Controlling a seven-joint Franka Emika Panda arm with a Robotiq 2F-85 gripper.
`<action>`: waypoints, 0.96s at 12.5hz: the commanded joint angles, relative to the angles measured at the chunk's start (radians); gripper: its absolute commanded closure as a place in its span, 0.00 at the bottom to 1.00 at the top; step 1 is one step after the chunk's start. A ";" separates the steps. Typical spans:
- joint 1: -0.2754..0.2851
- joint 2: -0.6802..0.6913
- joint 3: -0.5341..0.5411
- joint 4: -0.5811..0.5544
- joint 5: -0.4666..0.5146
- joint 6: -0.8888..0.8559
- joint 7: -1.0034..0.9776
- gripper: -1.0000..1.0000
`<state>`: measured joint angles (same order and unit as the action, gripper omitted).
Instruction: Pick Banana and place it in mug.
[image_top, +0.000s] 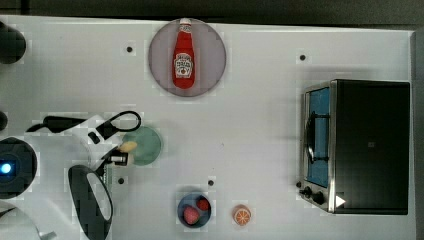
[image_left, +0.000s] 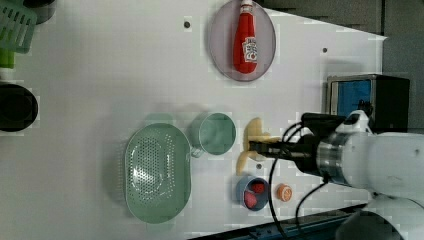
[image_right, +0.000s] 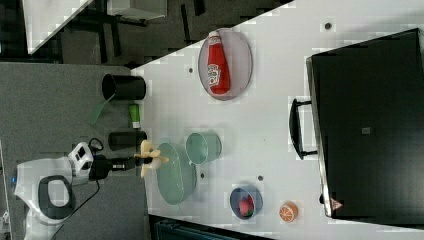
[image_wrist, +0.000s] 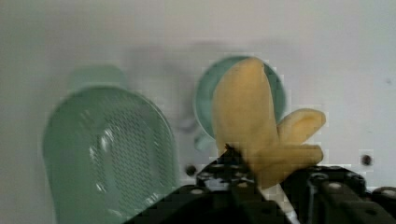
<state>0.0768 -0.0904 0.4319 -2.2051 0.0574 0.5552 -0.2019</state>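
Reading the left view from its left, we are passing the perforated green bowl (image_left: 157, 172) and then reaching the mug (image_left: 217, 133), with the banana (image_left: 253, 134) just beside it toward the left view's right. Our hand (image_left: 256, 146) is gripping the banana bunch, raised off the white surface (image_left: 100, 75). We are carrying it toward the mug and should be centring it over the mouth before lowering. In the wrist view the banana (image_wrist: 252, 121) is overlapping the rim, though whether it is truly centred is hard to judge.
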 joint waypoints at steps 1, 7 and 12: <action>-0.046 0.054 0.008 -0.071 0.002 0.106 0.168 0.78; -0.048 0.223 0.001 -0.122 -0.002 0.308 0.169 0.42; -0.049 0.221 -0.010 -0.135 -0.002 0.377 0.169 0.00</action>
<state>0.0079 0.1932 0.4114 -2.3516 0.0656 0.9053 -0.0839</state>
